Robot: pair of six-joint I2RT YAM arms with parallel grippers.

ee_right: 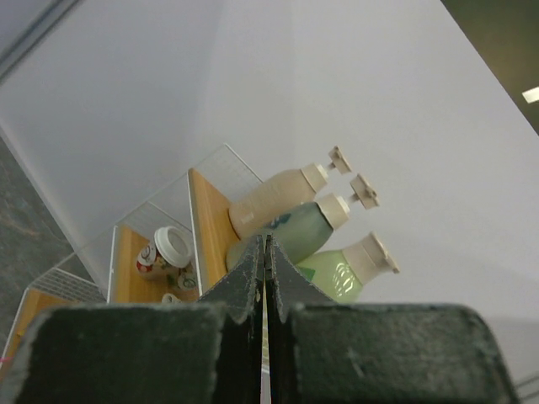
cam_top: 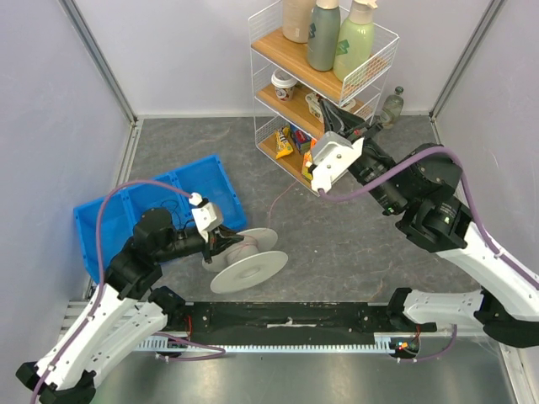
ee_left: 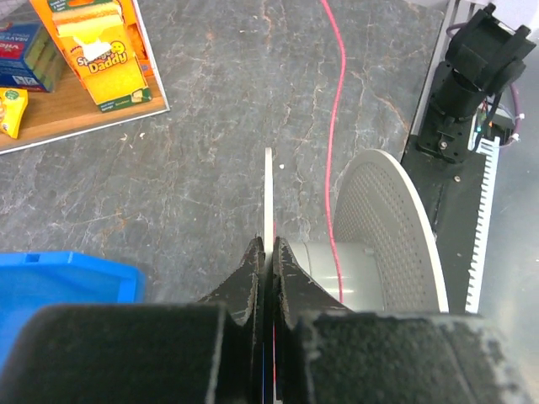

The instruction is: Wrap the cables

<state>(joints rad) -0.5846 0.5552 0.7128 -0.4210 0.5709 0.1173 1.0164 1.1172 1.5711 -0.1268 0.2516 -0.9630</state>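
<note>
With the left gripper [ee_left: 268, 257] pinched shut on a flange of the spool [ee_left: 389, 227] and the right gripper [ee_right: 266, 252] closed on nothing we could see, we judged the cable [ee_left: 338, 109] needed steady tension.

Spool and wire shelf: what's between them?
Only a thin red cable crossing the bare grey table, clearest in the left wrist view.

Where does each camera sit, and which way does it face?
Top external: above and behind the arms, looking down on both arms, table, spool and wire shelf.
Left wrist: on the left arm, looking along its shut jaws, pinching a spool flange, toward the red cable.
Right wrist: on the right arm, aimed up past its shut jaws at the shelf's bottles.
Shared: top and left wrist both show the spool.
</note>
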